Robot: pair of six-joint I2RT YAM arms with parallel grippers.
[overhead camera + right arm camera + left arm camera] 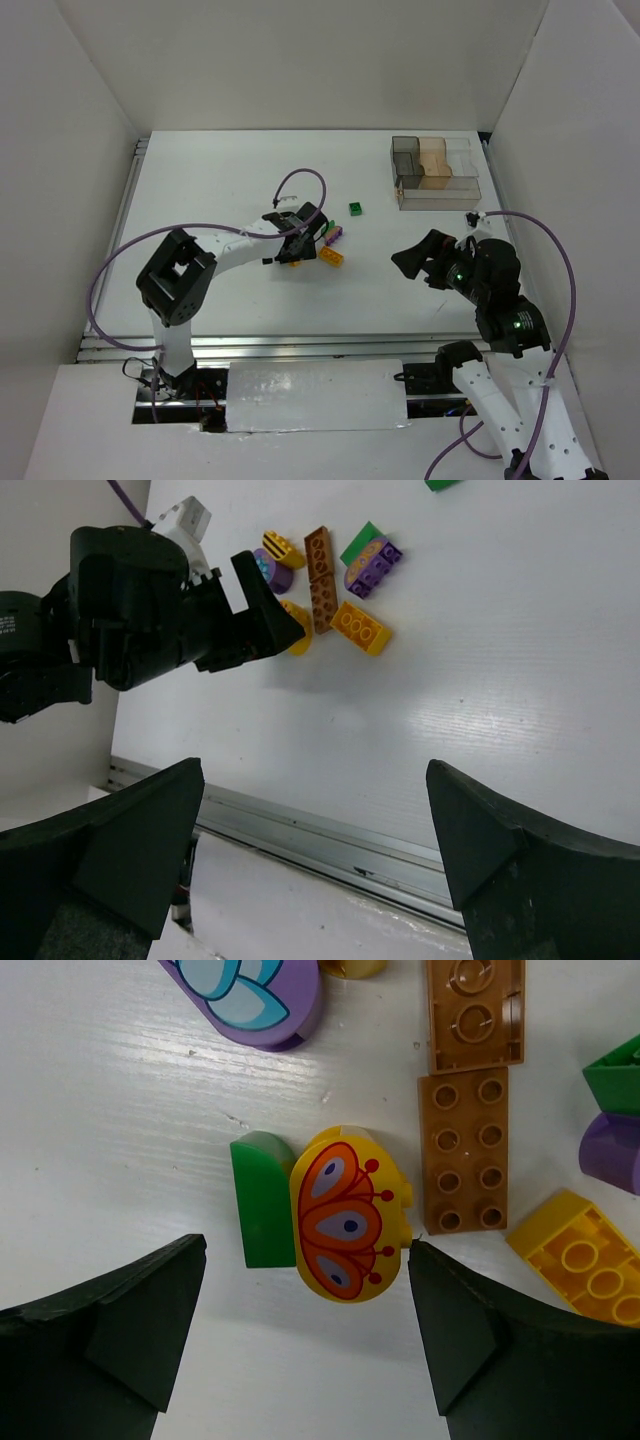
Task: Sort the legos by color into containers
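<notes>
My left gripper point(307, 1330) is open and low over the lego pile point(330, 245), its fingers point(130, 1330) on either side just short of a yellow rounded brick with a butterfly print point(350, 1215). A green brick point(263, 1200) touches that brick's left side. Two brown bricks point(465, 1150), a purple printed brick point(250, 995) and a yellow brick point(585, 1260) lie around them. One green brick point(355, 208) lies apart. The compartment tray point(435, 170) stands at the back right. My right gripper point(410, 262) is open and empty, right of the pile.
White walls close in the table on the left, back and right. A metal rail point(380, 845) runs along the near table edge. The left arm's purple cable point(300, 178) loops above the pile. In the right wrist view the left gripper point(170, 610) covers part of the pile.
</notes>
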